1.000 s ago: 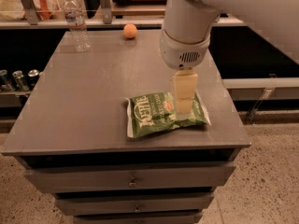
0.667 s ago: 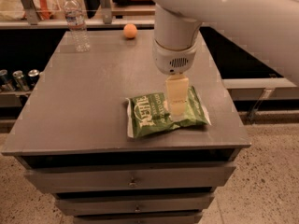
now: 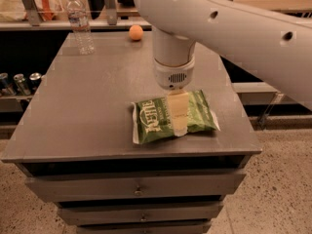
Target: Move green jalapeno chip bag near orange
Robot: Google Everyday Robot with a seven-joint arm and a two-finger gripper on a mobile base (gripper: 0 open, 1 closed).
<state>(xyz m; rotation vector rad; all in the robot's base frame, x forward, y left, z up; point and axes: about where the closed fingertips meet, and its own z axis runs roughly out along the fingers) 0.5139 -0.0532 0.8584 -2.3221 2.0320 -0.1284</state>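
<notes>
One green jalapeno chip bag (image 3: 153, 121) is lying flat on the front-right part of the worktop (image 3: 87, 101), lettering up, w/ white sealed ends at left & right. The tool (image 3: 178, 115) is pointing straight down over the bag's middle, apparently meeting its surface; can't tell how far open it is, or whether it's gripping anything. One orange (image 3: 136, 32) is sitting at the worktop's far edge, well apart from the bag. One clear water bottle (image 3: 80, 23) is standing upright near the far-left corner. The arm (image 3: 234, 28) is reaching in from upper right, its wrist section hanging vertical above the bag.
</notes>
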